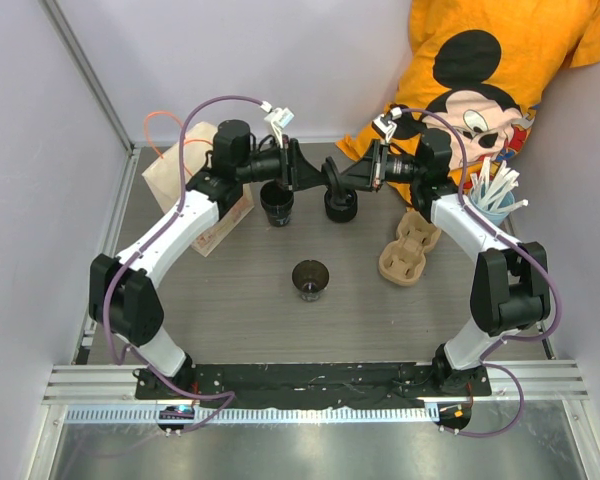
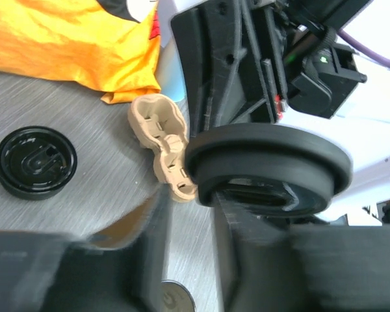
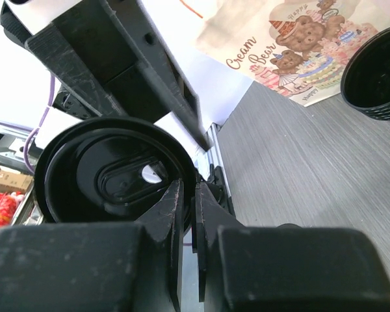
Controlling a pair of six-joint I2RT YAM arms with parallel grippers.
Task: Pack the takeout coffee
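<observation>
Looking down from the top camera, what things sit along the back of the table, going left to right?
Brown paper bag → black cup → black lid on the table → beige cup carrier → blue cup of straws.

The paper bag (image 1: 170, 172) lies far left, the cup carrier (image 1: 408, 250) right, a cup (image 1: 310, 278) between them.

Items on grey bench (image 1: 240, 320): orange Mickey shirt (image 1: 500, 60) upper right, light blue cup of white straws (image 1: 492, 208) right, beige pulp carrier (image 1: 405, 255) lower left of it, printed paper bag (image 1: 168, 168) upper left.
</observation>
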